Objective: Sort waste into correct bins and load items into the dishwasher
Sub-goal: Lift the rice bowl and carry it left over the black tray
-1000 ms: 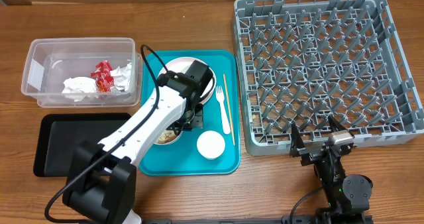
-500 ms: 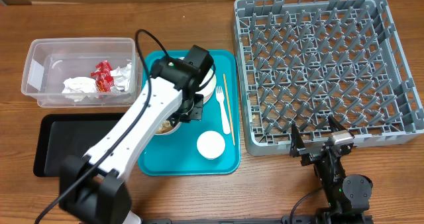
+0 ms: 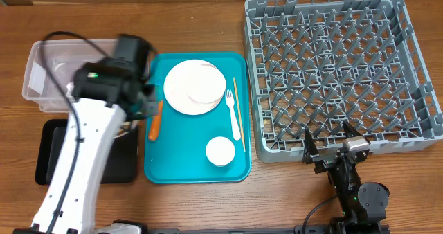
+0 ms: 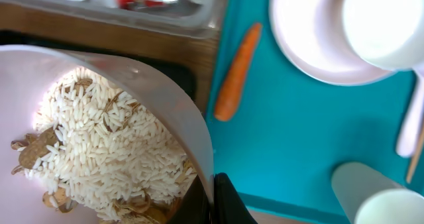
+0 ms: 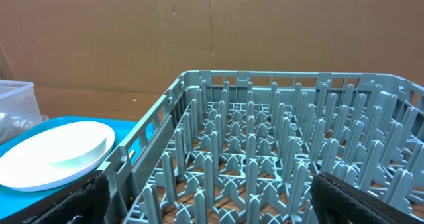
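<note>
Left of the teal tray [image 3: 187,170] sit the two bins: the clear tub [image 3: 36,82] at the far side and the black tray [image 3: 52,166] nearer the robot. The left gripper [image 4: 213,199] hangs over them, clamped on the rim of a pink bowl [image 4: 169,95] full of rice [image 4: 99,141]. In the wrist view the bowl covers part of the black tray, with the tub's near wall just beyond it. Tipping the rice out looks like the step in hand, and the black tray lies right under the bowl.

A carrot [image 3: 155,120] lies on the teal tray along its left edge. Its long axis runs near to far, and it is just right of the left gripper, so the left arm is by far the nearer. Further right on the teal tray are stacked plates [image 3: 195,87], a cup [image 3: 220,151] and a fork [image 3: 233,118].

The rack [image 3: 417,54] stands right of the teal tray. The right gripper [image 3: 331,141] waits at the rack's near edge, jaws wide apart and holding nothing.
</note>
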Robot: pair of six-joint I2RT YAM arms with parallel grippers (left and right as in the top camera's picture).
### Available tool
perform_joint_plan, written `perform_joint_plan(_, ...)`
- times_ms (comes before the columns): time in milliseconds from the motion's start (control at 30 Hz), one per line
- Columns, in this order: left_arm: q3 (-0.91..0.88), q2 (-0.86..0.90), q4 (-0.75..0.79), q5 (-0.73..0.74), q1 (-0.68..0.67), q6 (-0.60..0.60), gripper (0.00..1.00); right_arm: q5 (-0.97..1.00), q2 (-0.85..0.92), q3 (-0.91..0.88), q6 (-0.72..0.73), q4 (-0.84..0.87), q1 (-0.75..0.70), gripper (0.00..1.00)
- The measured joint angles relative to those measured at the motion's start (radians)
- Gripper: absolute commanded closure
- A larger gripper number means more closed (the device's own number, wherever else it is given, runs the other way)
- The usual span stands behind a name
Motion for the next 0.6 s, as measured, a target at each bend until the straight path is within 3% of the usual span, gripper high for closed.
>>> perform_joint_plan(267,-0.003,0.000,0.003,-0.024,0.233,0.030,0.96,0.000,0.000,0.000,0.000,0.000,0.000,0.00)
perform_joint_plan(600,-0.026,0.000,0.024,-0.024,0.344,0.079,0.96,0.000,0.000,0.000,0.000,0.000,0.000,0.00)
